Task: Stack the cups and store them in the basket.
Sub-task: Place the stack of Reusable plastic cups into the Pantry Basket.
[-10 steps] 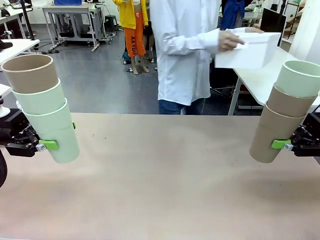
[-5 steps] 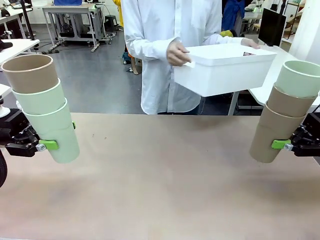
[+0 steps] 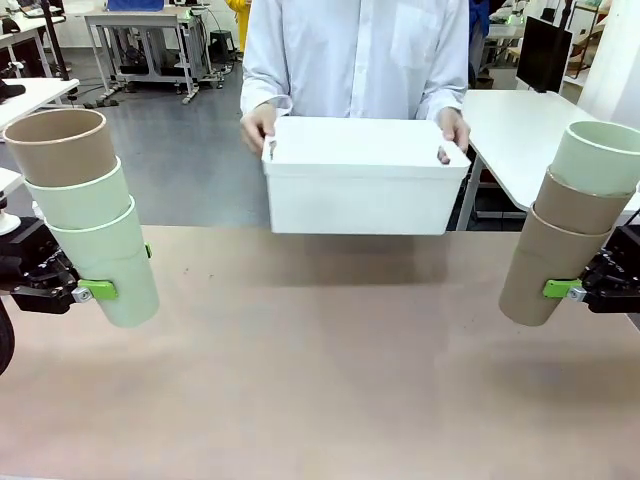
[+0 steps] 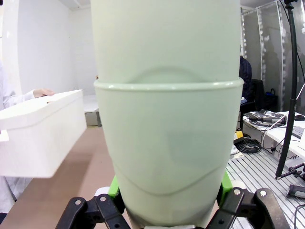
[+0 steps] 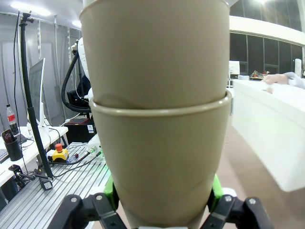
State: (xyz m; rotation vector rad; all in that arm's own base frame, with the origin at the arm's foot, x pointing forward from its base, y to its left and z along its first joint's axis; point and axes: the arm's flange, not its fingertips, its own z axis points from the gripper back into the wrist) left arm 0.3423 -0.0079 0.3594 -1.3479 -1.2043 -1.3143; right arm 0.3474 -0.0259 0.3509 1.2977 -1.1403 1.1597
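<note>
The left end effector pinches the bottom mint cup of the left stack, which is tilted with a tan cup on top, at the worktop's left side. The right end effector pinches the bottom tan cup of the right stack, topped by a mint cup. A person's hands hold the basket over the far edge.

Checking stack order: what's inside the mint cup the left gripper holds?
A second mint cup nests in the held mint cup, and a tan cup in that. Their nested lower parts are covered.
</note>
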